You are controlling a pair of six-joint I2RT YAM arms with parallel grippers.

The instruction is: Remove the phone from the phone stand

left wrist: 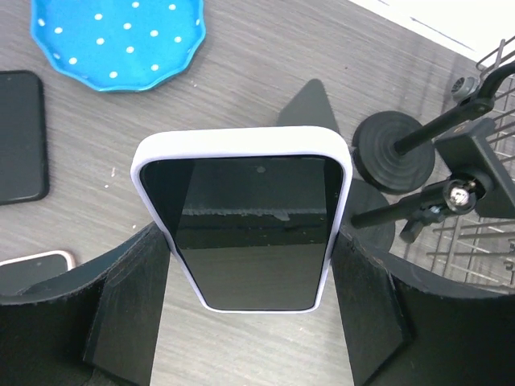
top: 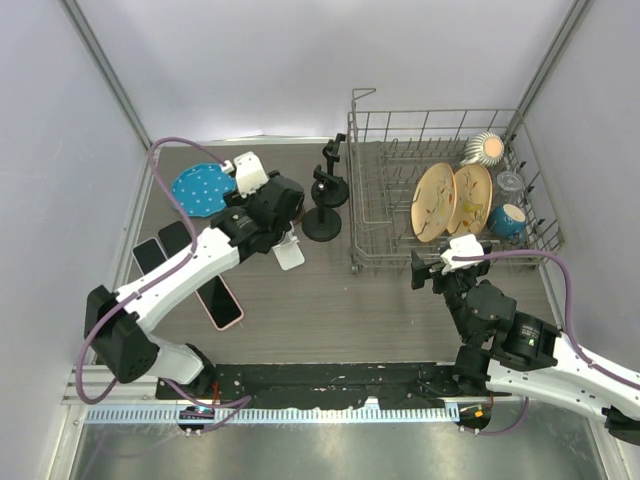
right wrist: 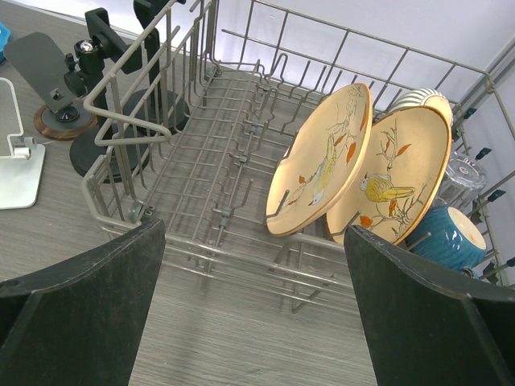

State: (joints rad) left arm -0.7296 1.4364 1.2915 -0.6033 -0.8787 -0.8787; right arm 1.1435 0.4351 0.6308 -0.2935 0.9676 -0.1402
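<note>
Phone: white-cased, black-screened smartphone [left wrist: 245, 233], centre of the left wrist view, above the white angled phone stand [top: 289, 254].
Left gripper [left wrist: 249, 265]: pinched on the phone's long edges.
Right gripper [right wrist: 253, 305]: spread, idle.
Lift: best drawn upward, clear of the stand's lip, with the grip kept level.

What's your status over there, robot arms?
Left gripper seemingly closed on phone. Right gripper open, facing dish rack. Phone upright, lifted. Black stand close beside it.
</note>
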